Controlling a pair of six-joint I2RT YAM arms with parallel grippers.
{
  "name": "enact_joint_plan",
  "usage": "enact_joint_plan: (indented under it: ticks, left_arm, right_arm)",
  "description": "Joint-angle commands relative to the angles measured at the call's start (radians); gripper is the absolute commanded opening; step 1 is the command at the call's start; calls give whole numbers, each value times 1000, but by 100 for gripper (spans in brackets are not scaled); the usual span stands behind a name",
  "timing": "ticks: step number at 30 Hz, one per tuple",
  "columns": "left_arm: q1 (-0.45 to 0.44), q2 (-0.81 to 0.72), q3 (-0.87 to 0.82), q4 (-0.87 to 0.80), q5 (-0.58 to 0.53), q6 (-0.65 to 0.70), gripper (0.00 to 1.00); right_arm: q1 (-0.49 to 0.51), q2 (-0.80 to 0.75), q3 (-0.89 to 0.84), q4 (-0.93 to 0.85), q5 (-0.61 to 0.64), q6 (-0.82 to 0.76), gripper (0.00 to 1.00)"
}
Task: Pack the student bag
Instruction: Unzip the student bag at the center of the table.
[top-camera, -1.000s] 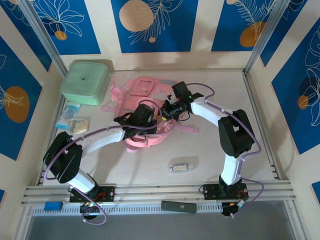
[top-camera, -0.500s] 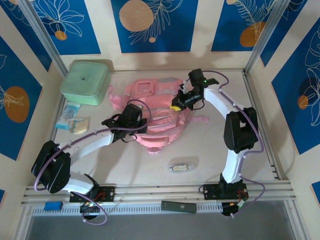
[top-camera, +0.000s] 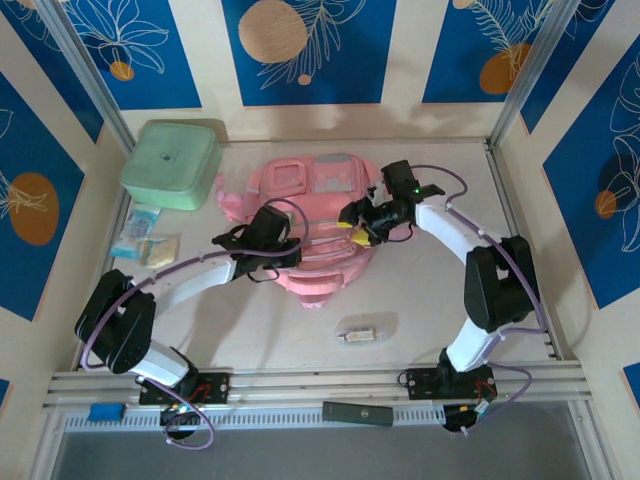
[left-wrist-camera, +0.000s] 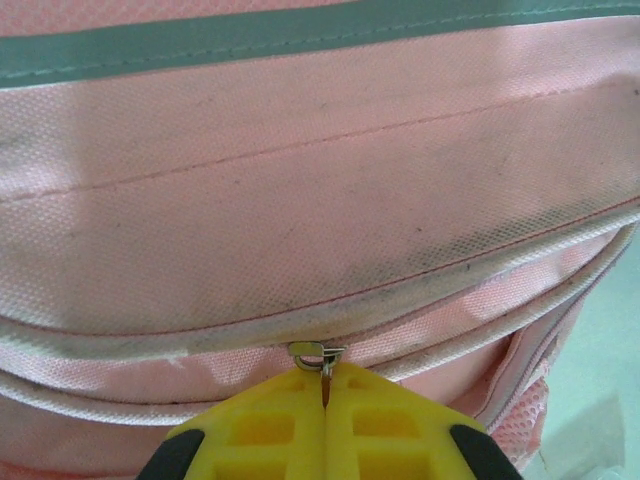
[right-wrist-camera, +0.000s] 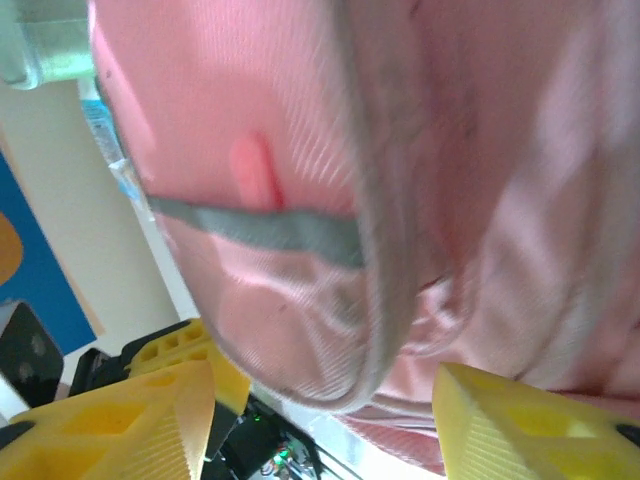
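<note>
Top external view has the student bag (top-camera: 318, 200) lying flat in the middle of the table (top-camera: 430, 290), pink and lumpy. Both arms are draped over its near half, so a good chunk of it is covered. Left gripper (left-wrist-camera: 325, 388) has its yellow fingers pressed tight together on the little metal zipper pull (left-wrist-camera: 318, 354) along the bag's piped seam. Right gripper (right-wrist-camera: 330, 400) is spread wide, with a bulge of pink fabric and a grey trim strip (right-wrist-camera: 270, 228) sitting between the fingers; can't tell if they touch the cloth. Around it there's a mint-green box (top-camera: 172, 162) in the far left corner near the bag, and some packets (top-camera: 145, 243) a bit nearer than that. A small clear-ish thing (top-camera: 357, 335) lies by itself on the bag's near side.
</note>
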Motion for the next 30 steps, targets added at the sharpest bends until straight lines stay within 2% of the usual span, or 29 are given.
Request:
enact_joint_plan:
  ticks: [1,4,7,15,20,23,27,30]
  left_arm:
    - [-16,-8,23,-6,51,12,0]
    - [-19,-11,16,9,58,-1,0]
    - [-17,-20,14,-2,54,-2,0]
    - [-18,-31,-1,11,55,1,0]
    - [-18,-33,-6,21,56,-2,0]
    - [-17,-31,-2,15,60,1,0]
    - [-18,-45,-17,12,40,1,0]
    - [-18,-56,-24,0,31,5,0]
  right_arm:
    - [66,-39,-53,147,9,184,61]
    - [122,-21,-55,189,67,250,60]
    - [161,-12,-65,274,83,304,55]
    - [193,-9,-54,227,253,330,46]
    - [235,8,-43,227,345,361,49]
    - [243,27,-21,232,365,370,40]
    - [254,21,11,174,420,332,17]
    - [254,7,4,150,443,306,10]
